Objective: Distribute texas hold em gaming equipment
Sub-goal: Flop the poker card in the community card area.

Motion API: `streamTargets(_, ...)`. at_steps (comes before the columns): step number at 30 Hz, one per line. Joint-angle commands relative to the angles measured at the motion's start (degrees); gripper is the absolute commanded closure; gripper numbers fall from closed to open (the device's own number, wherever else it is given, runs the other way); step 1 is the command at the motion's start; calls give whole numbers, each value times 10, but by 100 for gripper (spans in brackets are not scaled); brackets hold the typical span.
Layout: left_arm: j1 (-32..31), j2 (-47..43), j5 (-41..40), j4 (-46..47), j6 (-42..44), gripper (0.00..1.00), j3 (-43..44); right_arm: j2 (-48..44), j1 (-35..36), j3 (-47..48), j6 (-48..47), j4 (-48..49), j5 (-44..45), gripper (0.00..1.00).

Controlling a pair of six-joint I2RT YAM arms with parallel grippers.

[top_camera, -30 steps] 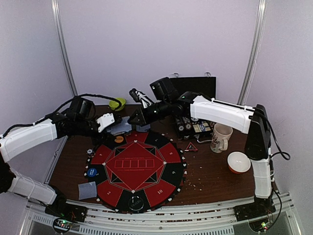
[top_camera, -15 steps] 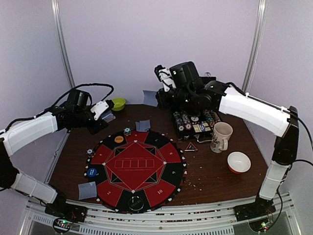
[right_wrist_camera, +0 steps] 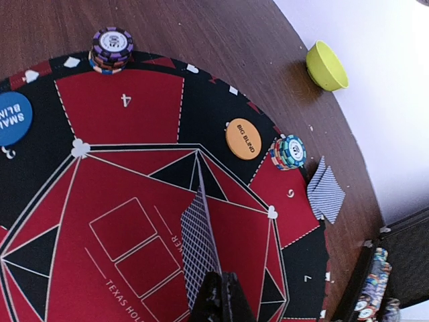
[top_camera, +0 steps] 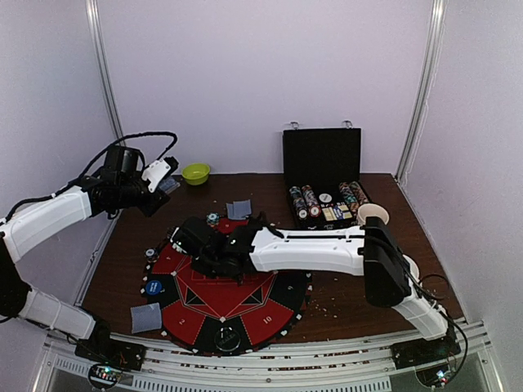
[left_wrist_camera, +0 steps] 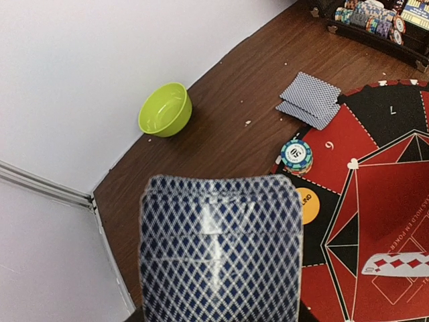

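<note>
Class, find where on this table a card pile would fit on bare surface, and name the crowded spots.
Bare wood lies between the green bowl and the face-down cards. Seat 4's red wedge is free, between the purple chip stack and the orange disc. Crowded: by the chip case and mug.

Hidden and cropped parts.
The deck (left_wrist_camera: 220, 248) runs off the left wrist view's bottom edge and covers the fingers of the left gripper (top_camera: 166, 184); the chip case (left_wrist_camera: 375, 17) is clipped at the corner. In the right wrist view the card (right_wrist_camera: 198, 248) shows no face, and the right gripper (right_wrist_camera: 220, 285) and blue disc (right_wrist_camera: 12, 117) are cropped. From above, the right arm (top_camera: 310, 249) hides most of the mug (top_camera: 373, 214).
</note>
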Motion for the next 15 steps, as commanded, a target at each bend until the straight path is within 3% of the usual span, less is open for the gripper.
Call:
streamTargets(1,10,-18,2,34,-8,59,5,38,35,20,-74,1,147,100)
streamTargets(7,10,-22,15,34,-8,59,5,145,75,67,-148,-13,225,100)
streamTargets(10,10,-23,18,34,-7,59,5,178,86,102,-143,-25,192,100)
streamTargets(15,10,-25,23,33,-7,59,4,187,82,141,-51,-22,91,100)
